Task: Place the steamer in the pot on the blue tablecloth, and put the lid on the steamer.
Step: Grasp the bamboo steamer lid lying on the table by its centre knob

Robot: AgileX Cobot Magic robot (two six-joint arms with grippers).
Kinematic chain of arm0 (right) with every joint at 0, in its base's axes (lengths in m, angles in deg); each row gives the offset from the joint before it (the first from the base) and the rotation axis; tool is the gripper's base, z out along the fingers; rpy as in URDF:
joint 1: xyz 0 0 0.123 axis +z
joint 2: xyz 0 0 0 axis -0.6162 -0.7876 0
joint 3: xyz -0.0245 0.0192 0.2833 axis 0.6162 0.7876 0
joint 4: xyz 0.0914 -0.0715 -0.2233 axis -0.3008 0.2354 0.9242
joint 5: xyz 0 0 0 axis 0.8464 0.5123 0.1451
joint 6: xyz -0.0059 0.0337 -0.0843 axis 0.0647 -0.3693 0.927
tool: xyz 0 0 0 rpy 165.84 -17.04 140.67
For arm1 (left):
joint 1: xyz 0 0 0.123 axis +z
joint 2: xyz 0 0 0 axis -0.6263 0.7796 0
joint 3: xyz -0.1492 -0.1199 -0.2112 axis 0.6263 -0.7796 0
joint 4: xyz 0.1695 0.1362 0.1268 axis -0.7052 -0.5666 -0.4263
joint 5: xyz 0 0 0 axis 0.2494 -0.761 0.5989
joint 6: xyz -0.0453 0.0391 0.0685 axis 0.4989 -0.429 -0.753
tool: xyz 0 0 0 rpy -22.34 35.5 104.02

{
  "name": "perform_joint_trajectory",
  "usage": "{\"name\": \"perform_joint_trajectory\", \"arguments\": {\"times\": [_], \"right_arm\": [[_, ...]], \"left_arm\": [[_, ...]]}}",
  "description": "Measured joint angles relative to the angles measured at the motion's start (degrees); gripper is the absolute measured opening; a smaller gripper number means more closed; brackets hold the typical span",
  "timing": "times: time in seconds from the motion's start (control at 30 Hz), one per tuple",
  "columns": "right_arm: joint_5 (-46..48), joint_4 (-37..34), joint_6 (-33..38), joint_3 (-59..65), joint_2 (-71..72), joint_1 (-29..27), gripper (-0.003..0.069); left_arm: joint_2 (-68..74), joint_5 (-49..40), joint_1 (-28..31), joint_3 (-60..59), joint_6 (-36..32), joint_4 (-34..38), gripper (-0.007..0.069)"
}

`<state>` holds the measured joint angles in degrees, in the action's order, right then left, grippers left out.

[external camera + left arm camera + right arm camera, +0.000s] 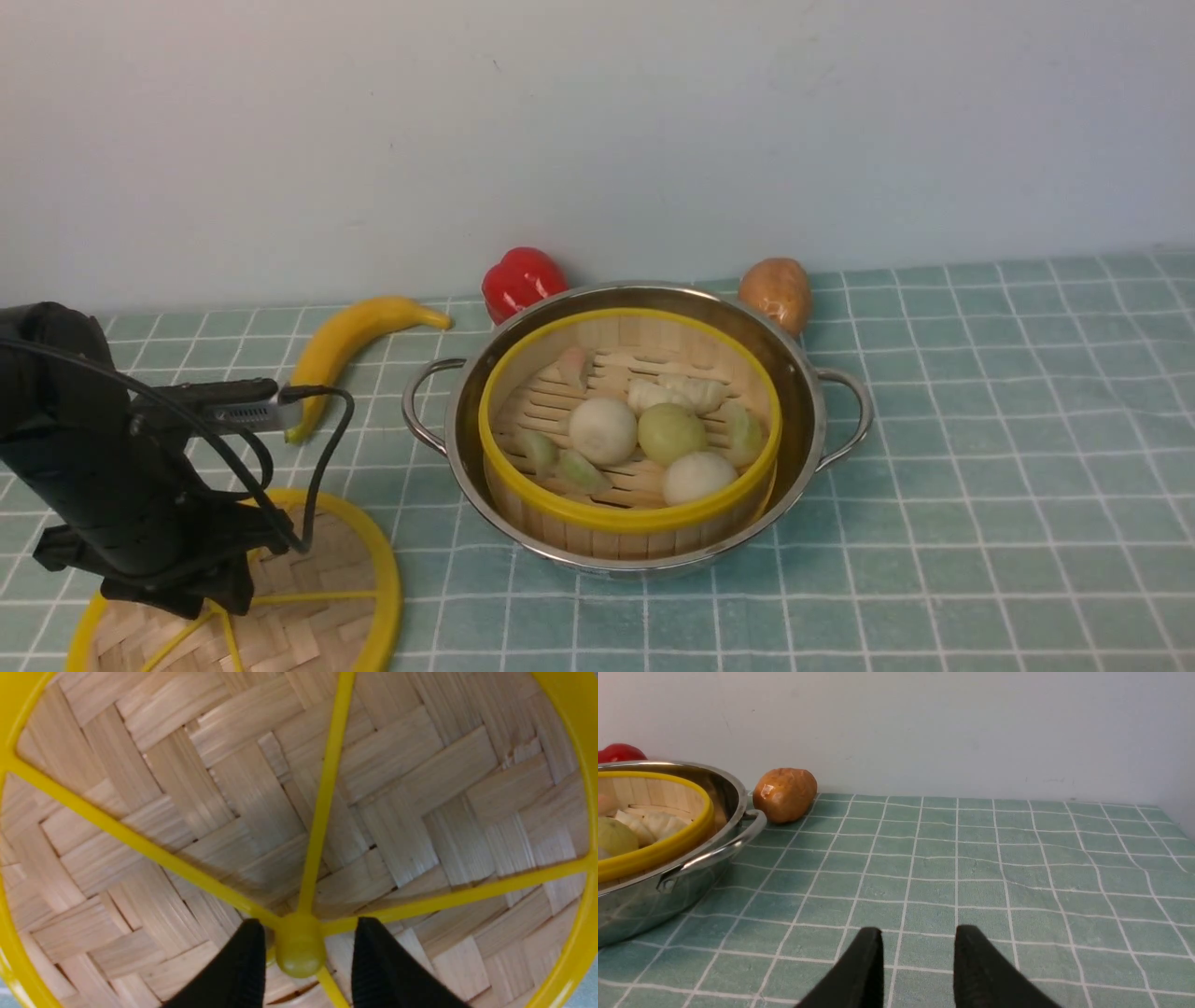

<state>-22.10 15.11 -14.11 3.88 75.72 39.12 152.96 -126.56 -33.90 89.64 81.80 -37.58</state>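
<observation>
Front view has the left arm [103,467] bent low at the near left corner, its black wrist tipped steeply down over the lid [322,597], with a grey plug and black cables looping off its top. The arm's bulk hides the fingers here.

Left wrist view fills with the lid's woven bamboo and yellow spokes [327,788]. The left gripper [309,921] points straight down at the centre, its 2 black fingers [243,970] apart and standing one on each side of the yellow knob [299,952]. A sliver of bamboo shows between the knob and one finger, so the knob is straddled and not pinched.

Right wrist view has the right gripper [919,929] raised and level over the cloth [1017,868], fingers apart with only cloth between them, well to the side of the pot [668,891].

The lid lies flat on the cloth at the near left, well apart from the pot. The steamer [560,532] sits inside the pot, its yellow rim uncovered, with 3 round buns [603,429] and several small dumplings on its slatted floor.

The cloth, teal with a white grid, covers the whole table up to a plain pale wall [597,121]. A banana [350,336] lies behind the arm. A red pepper [523,280] and a potato [775,291] sit just behind the pot, against the wall.
</observation>
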Motion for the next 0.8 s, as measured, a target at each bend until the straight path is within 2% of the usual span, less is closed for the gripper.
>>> {"name": "perform_joint_trajectory", "arguments": {"times": [0.03,0.1,0.13,0.5,0.8], "right_arm": [[0.0,0.0,0.0,0.0,0.0,0.0,0.0240],[0.0,0.0,0.0,0.0,0.0,0.0,0.0240],[0.0,0.0,0.0,0.0,0.0,0.0,0.0240],[0.0,0.0,0.0,0.0,0.0,0.0,0.0240],[0.0,0.0,0.0,0.0,0.0,0.0,0.0240]], "left_arm": [[0.0,0.0,0.0,0.0,0.0,0.0,0.0215],[0.3,0.1,0.0,0.1,-0.1,-0.1,0.0122],[0.5,0.0,0.0,0.2,-0.4,-0.1,0.0113],[1.3,-4.8,0.0,3.5,-6.4,0.0,0.0116],[-9.7,-14.2,-1.2,17.6,-14.0,0.1,0.0116]]}}
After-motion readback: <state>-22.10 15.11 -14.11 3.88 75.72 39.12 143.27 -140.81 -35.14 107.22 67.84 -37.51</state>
